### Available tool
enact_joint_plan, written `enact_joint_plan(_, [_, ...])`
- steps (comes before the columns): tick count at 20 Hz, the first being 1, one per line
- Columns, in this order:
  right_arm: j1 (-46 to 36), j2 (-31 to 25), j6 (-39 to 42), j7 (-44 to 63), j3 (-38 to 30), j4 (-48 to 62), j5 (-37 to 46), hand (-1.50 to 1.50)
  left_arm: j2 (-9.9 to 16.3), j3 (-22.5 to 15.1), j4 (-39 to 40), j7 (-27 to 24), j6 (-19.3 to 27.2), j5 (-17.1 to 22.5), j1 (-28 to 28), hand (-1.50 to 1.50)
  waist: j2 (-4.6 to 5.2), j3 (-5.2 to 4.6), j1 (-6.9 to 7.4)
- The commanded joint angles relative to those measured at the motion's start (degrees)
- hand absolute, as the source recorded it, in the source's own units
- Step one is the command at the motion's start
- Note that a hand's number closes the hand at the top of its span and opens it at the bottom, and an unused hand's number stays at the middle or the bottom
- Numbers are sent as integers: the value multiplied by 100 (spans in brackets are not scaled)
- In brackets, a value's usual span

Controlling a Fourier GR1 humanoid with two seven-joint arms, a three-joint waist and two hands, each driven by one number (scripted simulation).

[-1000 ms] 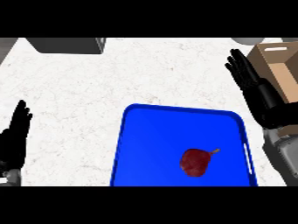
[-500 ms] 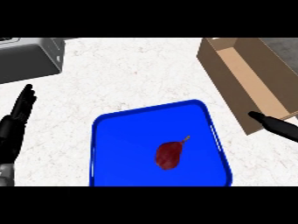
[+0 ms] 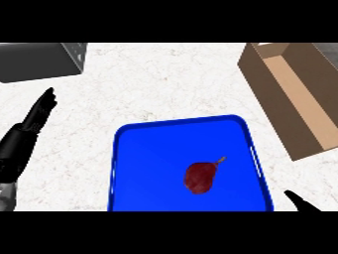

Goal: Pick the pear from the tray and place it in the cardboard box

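Observation:
A dark red pear (image 3: 200,177) with a short stem lies on the blue tray (image 3: 142,163), right of the tray's middle. An open cardboard box (image 3: 303,94) stands at the right, beyond the tray's far right corner. My left hand (image 3: 21,139) rests at the left edge, open, fingers straight and pointing up, well left of the tray. Of my right hand (image 3: 300,201) only a black fingertip shows at the lower right, just past the tray's right rim. Neither hand touches the pear.
A dark grey appliance (image 3: 32,59) sits at the top left of the white marbled counter (image 3: 164,84). The counter's grey edge shows past the box at the top right.
The view has swung, so the tray, pear and box sit slightly more to the right than a moment ago. My right hand has sunk out of view to a fingertip. The pear has not moved on the tray.

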Motion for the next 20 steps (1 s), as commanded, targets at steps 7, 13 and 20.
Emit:
enact_joint_plan(7, [2151,-430,110,1759,1228,-1175,2094,-150,-119,-421,-110,82,-283,-121,-501,0,259,-31,749])
enact_joint_plan(13, [2587,-536,911,3244,1384,-1987,3263,-150,-94,-429,-97,153,-510,2,-818,0,322,-42,986])
enact_joint_plan(20, [2561,-135,2350,5272,1767,-3004,4474,-150,-195,-525,-38,260,-539,-54,-1052,0,313,-19,1141])
